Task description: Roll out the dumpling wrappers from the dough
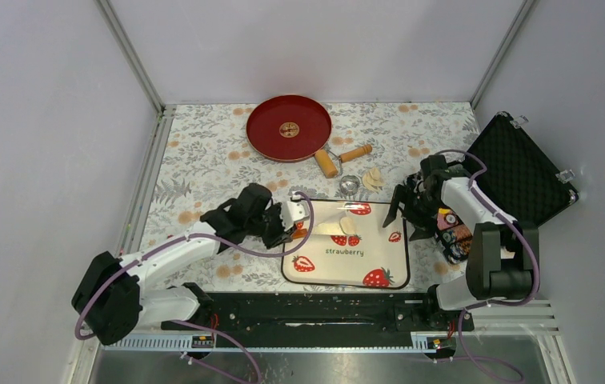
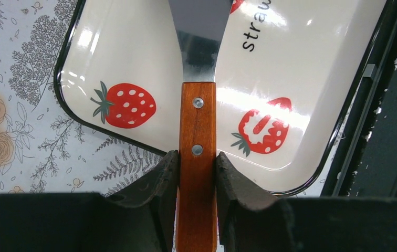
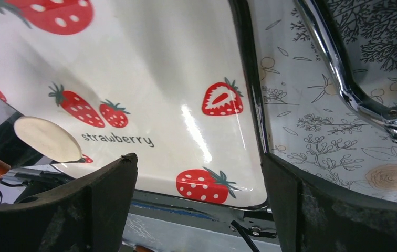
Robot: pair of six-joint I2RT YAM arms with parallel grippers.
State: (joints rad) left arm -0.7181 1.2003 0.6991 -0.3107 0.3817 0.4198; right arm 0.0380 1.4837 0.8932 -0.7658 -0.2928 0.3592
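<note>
Dumpling wrapper (image 3: pixel 46 137) on spatula (image 2: pixel 197 126) beyond left fingers (image 2: pixel 157 189).

Tray (image 1: pixel 339 270): cream, red strawberries, black rim. Plate (image 1: pixel 264 141) at 12 o'clock: red, gold centre. Worktop (image 1: pixel 203 152): grey leaf print, orange roses. Spatula (image 2: pixel 197 157) handle: red-brown wood. Dumpling wrapper (image 3: pixel 46 137): pale cream.

Glossy cream tray (image 2: pixel 133 42), smooth wood spatula handle (image 2: pixel 197 157), shiny metal blade (image 2: pixel 199 31), matt smooth dumpling wrapper (image 3: pixel 44 137)

My top camera looks down from high behind me; both wrist cameras sit close over the strawberry tray (image 1: pixel 327 272), which all three views share.
</note>
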